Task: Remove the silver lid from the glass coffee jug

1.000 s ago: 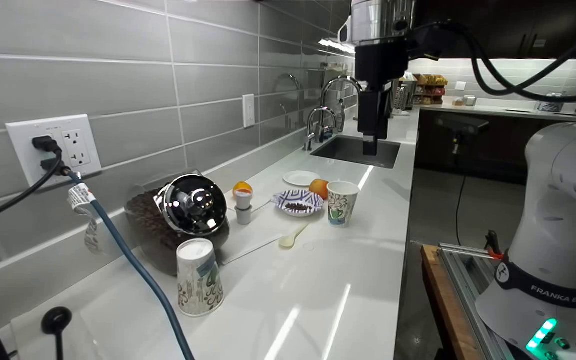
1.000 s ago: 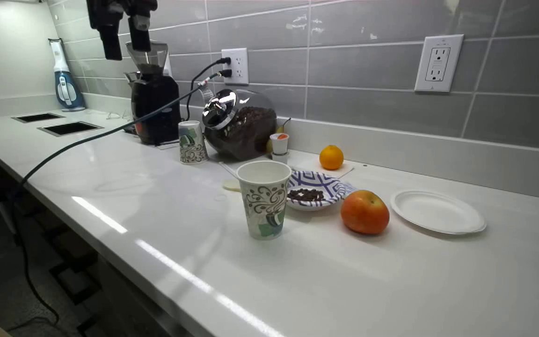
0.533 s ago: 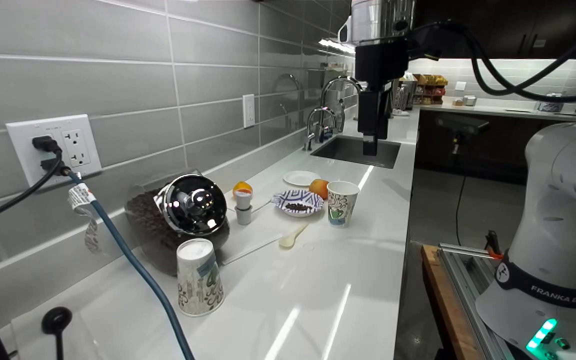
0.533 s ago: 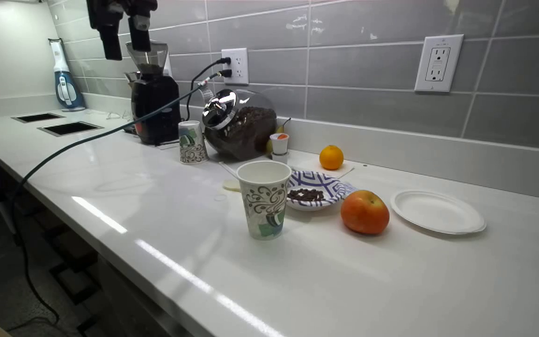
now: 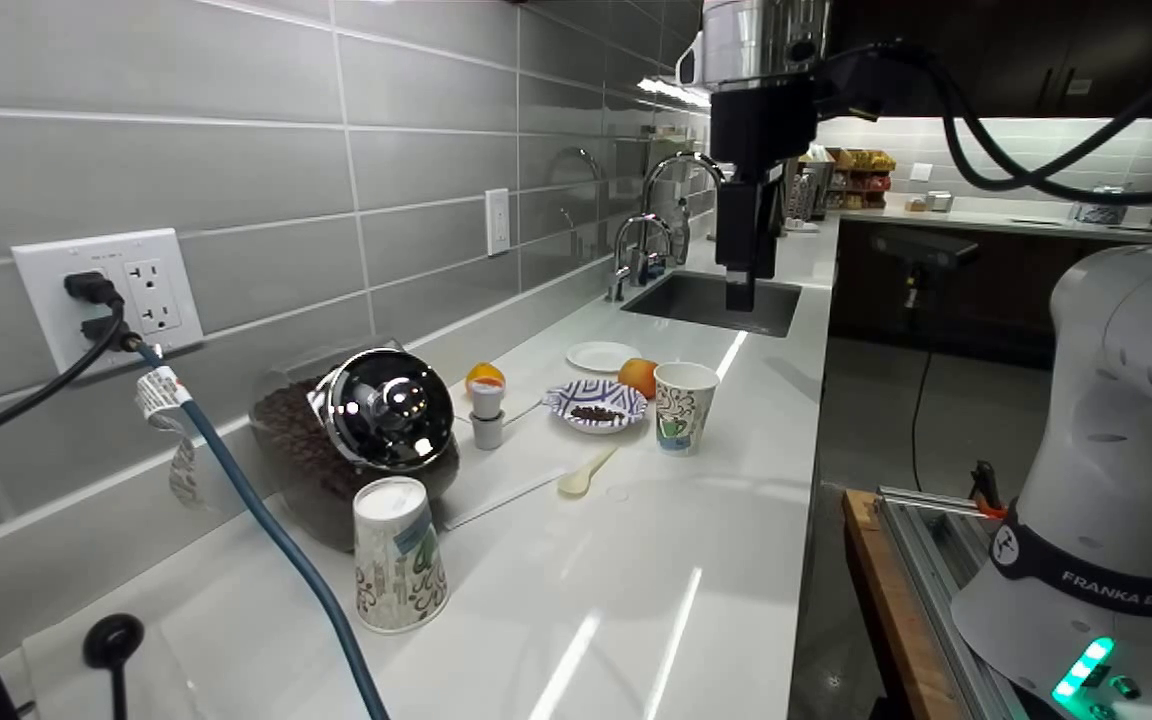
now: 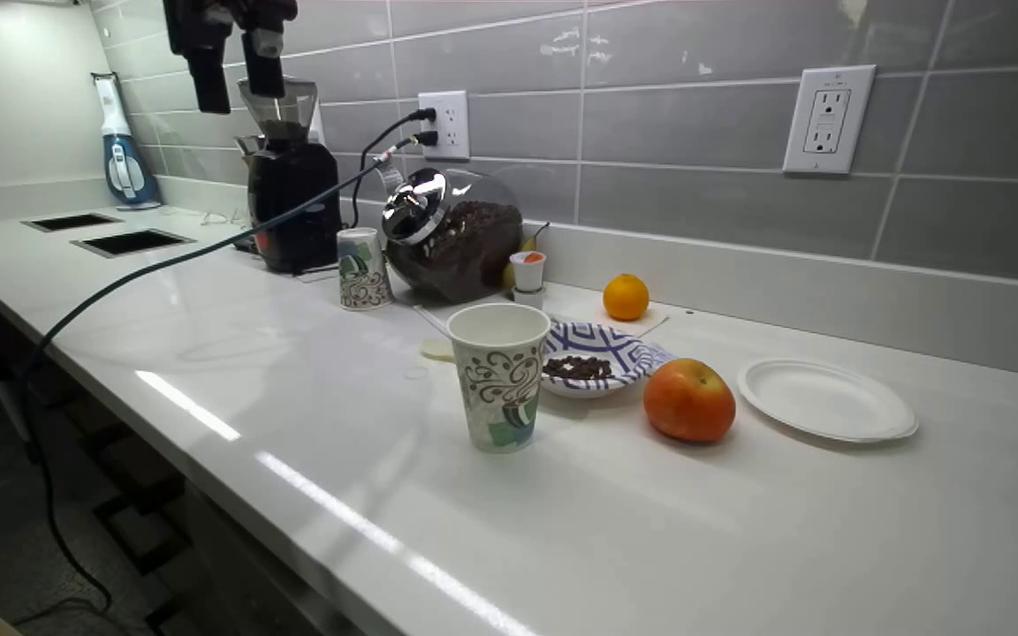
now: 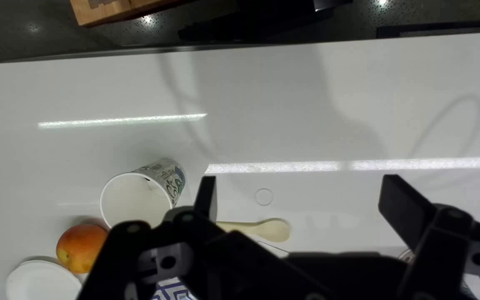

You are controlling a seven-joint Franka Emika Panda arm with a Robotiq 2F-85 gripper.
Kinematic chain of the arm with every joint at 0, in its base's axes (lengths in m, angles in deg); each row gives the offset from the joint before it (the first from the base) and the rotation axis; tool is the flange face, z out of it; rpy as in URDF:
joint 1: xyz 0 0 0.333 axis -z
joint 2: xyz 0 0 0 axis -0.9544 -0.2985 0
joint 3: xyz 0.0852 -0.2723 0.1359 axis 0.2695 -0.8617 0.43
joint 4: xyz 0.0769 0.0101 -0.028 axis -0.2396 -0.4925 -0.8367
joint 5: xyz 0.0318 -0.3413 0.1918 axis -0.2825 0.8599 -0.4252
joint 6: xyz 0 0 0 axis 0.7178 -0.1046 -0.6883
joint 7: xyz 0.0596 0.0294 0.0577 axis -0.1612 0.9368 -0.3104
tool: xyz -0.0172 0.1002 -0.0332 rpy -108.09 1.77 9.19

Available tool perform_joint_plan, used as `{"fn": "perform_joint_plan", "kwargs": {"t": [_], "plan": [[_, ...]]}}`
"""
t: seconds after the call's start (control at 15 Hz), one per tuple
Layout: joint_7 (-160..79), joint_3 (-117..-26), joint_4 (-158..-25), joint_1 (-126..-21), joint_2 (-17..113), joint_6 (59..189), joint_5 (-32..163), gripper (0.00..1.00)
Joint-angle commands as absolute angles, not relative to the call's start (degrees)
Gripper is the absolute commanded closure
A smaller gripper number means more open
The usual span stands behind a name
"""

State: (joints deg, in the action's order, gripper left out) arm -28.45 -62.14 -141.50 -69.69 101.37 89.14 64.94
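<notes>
The glass coffee jug (image 5: 301, 450) is a squat round glass vessel full of dark beans, against the tiled wall. It also shows in an exterior view (image 6: 478, 243). The silver lid (image 5: 393, 408) sits on the jug's tilted mouth, facing outward from the wall, with a round knob; it also shows in an exterior view (image 6: 414, 208). My gripper (image 5: 742, 285) hangs high above the counter, apart from the jug. In the wrist view the gripper (image 7: 299, 189) is wide open, with nothing between its fingers. Jug and lid are not visible in the wrist view.
An upside-down paper cup (image 5: 401, 555) stands right in front of the jug. A blue cable (image 5: 266, 520) crosses nearby. An upright cup (image 6: 498, 380), a patterned bowl (image 6: 597, 340), a spoon (image 7: 271, 230), stacked small cups (image 5: 487, 412) and a black grinder (image 6: 295, 199) stand around.
</notes>
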Motion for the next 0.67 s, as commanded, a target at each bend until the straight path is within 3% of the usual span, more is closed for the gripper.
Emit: {"fn": "perform_joint_plan", "kwargs": {"t": [0.0,0.6], "plan": [[-28.8,-61.7,-140.5,-70.4,100.5,92.3,65.6,0.00],[-29.3,-58.7,-138.8,-72.5,94.7,110.5,67.0,0.00]]}}
